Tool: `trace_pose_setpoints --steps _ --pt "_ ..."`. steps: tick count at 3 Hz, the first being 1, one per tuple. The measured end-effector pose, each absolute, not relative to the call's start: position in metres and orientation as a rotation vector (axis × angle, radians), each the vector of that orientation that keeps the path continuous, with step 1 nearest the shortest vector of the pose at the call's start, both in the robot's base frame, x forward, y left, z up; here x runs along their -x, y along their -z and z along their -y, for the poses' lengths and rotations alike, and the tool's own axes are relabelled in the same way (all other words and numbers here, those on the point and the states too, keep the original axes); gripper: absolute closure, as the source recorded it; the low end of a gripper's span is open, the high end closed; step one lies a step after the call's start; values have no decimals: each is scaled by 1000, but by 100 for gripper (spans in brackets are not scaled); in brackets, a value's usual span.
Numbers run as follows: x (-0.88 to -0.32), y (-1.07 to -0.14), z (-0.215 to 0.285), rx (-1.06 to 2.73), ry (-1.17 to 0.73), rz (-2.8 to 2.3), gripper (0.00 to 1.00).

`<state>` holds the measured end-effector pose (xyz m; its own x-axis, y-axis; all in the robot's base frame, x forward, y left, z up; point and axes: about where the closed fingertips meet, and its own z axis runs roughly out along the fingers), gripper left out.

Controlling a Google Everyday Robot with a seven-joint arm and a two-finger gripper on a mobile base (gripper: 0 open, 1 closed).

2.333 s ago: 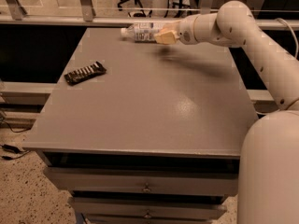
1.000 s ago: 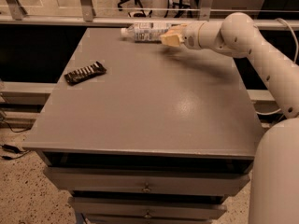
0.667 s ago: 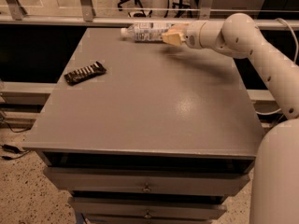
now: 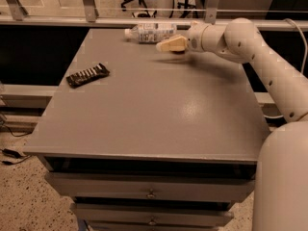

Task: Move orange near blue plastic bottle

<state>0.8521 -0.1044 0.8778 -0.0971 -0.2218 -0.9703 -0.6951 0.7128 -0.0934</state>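
Observation:
The blue plastic bottle (image 4: 151, 32) lies on its side at the far edge of the grey table (image 4: 144, 109), with its white cap pointing left. My gripper (image 4: 169, 45) reaches in from the right and hovers just above the tabletop, right in front of the bottle's right end. A dark shadow lies under it. The orange is not visible; I cannot tell whether it is hidden by the gripper.
A flat black packet with white markings (image 4: 87, 75) lies at the left side of the table. A metal railing (image 4: 144, 20) runs right behind the table's far edge. My white arm (image 4: 260, 57) spans the right rear corner. Drawers (image 4: 149, 191) sit below the front edge.
The gripper has shifted slightly left and towards the front, staying close to the bottle. The bottle and the packet have not moved.

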Motion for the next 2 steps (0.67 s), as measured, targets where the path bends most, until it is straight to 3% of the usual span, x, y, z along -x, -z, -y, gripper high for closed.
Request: trace_pose_setpoints --steps 2 --pt "-831 -887 123 768 -472 -1638 0"
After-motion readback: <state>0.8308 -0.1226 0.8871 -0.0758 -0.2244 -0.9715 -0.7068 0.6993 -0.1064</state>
